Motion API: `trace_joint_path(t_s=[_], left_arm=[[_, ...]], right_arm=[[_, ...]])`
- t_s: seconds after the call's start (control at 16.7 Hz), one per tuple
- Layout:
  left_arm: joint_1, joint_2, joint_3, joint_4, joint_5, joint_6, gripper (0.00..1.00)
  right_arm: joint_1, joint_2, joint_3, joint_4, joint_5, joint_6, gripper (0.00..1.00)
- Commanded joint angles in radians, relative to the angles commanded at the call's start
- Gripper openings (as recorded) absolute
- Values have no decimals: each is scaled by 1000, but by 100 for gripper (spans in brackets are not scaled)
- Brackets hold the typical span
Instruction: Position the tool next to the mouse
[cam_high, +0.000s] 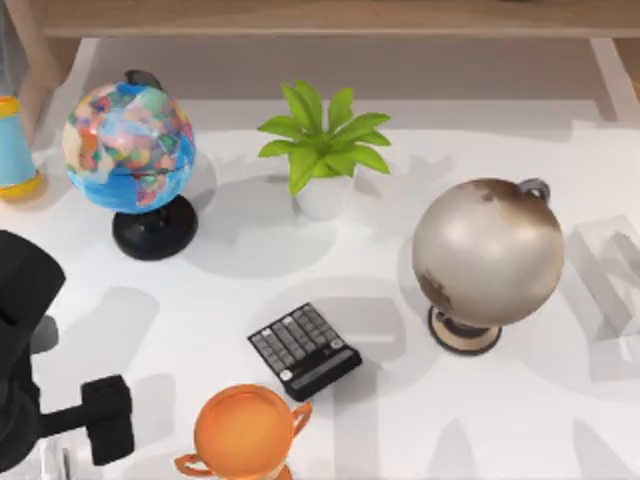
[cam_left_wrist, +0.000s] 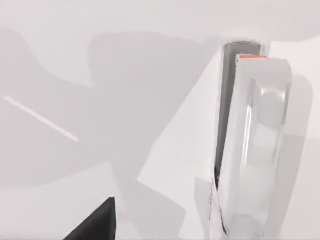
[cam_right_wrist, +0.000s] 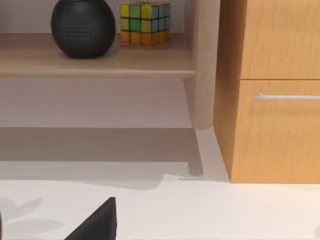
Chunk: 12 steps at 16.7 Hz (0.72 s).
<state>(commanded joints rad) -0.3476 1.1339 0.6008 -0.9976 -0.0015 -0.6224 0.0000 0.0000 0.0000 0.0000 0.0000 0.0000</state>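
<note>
A long white thing (cam_left_wrist: 250, 145) with a dark grey side and an orange end lies flat on the table close under my left gripper (cam_high: 105, 420). I take it for the tool. A dark corner of that gripper (cam_left_wrist: 95, 225) shows beside it, not touching it. My left arm sits at the table's front left corner. The mouse is out of view. My right gripper (cam_right_wrist: 95, 225) shows as a dark corner and faces a wooden shelf and cabinet, away from the table's things.
A black calculator (cam_high: 305, 350) lies front centre, with an orange cup (cam_high: 245, 432) at the front edge. A coloured globe (cam_high: 130, 150), a potted plant (cam_high: 322, 150) and a beige globe (cam_high: 488, 255) stand behind. A pale boxy thing (cam_high: 610, 275) lies at the right edge.
</note>
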Motion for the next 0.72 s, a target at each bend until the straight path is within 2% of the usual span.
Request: trace_joint_path(t_s=[0.42,0.72], left_arm=[[-6,29,12,-24,0,-17,100],[-7,95,-71,134,-1,-14,100]], right_arm=[[0,0,0,0,0,0,100],[0,0,0,0,0,0,100]])
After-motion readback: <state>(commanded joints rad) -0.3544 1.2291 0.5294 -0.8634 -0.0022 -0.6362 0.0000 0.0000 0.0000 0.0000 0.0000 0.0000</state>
